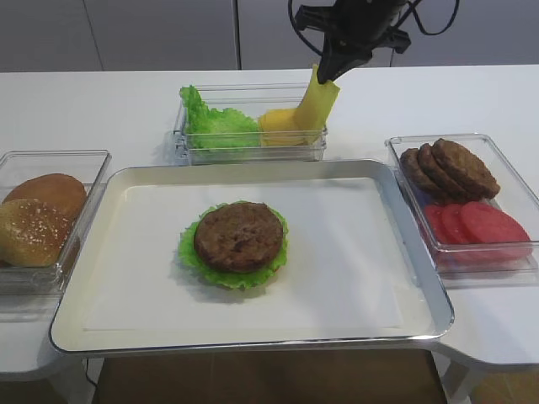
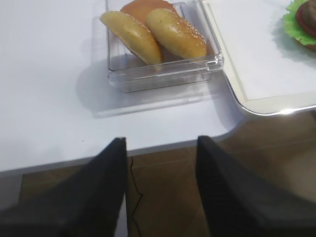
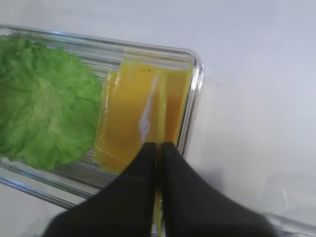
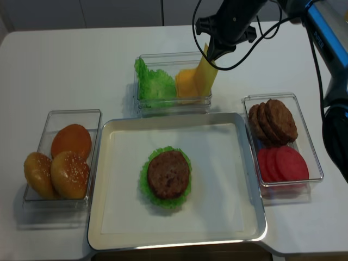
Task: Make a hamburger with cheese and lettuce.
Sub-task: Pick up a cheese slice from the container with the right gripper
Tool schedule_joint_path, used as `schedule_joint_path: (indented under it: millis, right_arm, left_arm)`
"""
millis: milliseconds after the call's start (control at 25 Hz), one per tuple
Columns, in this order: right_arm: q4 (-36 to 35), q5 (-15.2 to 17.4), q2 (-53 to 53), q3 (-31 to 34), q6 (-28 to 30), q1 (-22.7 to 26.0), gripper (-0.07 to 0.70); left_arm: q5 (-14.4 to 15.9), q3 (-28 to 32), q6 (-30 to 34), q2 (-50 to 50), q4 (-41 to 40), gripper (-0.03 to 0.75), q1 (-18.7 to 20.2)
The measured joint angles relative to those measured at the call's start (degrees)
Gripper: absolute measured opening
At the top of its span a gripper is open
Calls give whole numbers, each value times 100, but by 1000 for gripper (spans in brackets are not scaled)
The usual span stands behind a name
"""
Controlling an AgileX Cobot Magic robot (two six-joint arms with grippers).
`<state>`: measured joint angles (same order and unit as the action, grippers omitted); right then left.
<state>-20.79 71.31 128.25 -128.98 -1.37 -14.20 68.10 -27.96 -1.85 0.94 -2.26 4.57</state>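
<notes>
Exterior high: right hand [image 1: 330, 74] pinches the cheese [image 1: 315, 107], hanging long-axis down over its bin; the hamburger [image 1: 238, 236] lies forward-left, nearer this arm.

2 high front views; wrist cams close.

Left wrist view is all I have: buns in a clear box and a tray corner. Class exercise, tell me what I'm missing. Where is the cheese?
Observer: The right gripper is shut on one cheese slice, lifting it out of the clear box behind the tray.
Operator: What's on the tray?
Observer: The hamburger so far: one patty on a lettuce leaf, no cheese yet.
Operator: And my own arm?
Observer: The left gripper is open, hanging past the table edge near the buns.
</notes>
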Motion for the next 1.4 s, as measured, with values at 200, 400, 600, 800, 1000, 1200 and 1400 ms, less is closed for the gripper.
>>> schedule_joint_path:
  millis: [200, 400, 600, 800, 1000, 1200, 1400]
  right_arm:
    - [3, 12, -85, 0, 0, 0, 41]
    - [-32, 13, -185, 0, 0, 0, 41]
    - [-137, 13, -213, 0, 10, 0, 41]
    - [-151, 23, -222, 0, 10, 0, 41]
    - [-151, 23, -283, 0, 21, 0, 41]
    - [-249, 23, -343, 0, 56, -10, 41]
    - [-321, 35, -436, 0, 137, -10, 41]
  left_arm:
    - [0, 0, 0, 0, 0, 342, 0]
    - [0, 0, 0, 0, 0, 342, 0]
    - [0, 0, 0, 0, 0, 342, 0]
    - [0, 0, 0, 0, 0, 342, 0]
    - [0, 0, 0, 0, 0, 342, 0]
    - [0, 0, 0, 0, 0, 342, 0]
    - [0, 0, 0, 0, 0, 342, 0]
